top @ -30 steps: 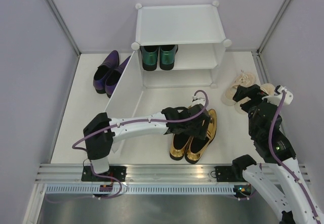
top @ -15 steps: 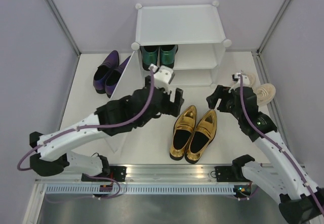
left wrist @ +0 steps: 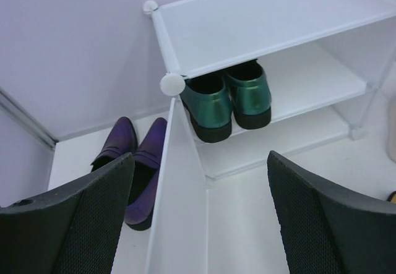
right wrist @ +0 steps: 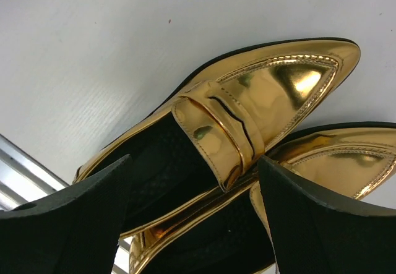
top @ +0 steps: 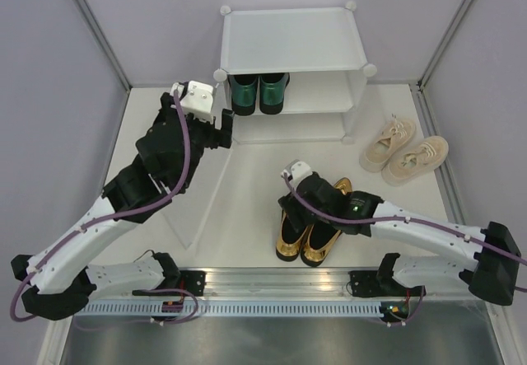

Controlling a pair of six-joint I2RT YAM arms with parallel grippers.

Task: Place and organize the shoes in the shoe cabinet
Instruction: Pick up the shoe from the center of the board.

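Shelved in shoe cabinet: green loafers. Left on counter: gold loafers, purple shoes, beige sneakers. My left claw: wide, empty. My right claw: wide, empty, over gold loafers.

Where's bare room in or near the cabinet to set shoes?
In the cabinet, shelf right of green loafers is bare to the side wall; table between cabinet front and gold loafers is open. Crowded: purple shoes beside door panel.
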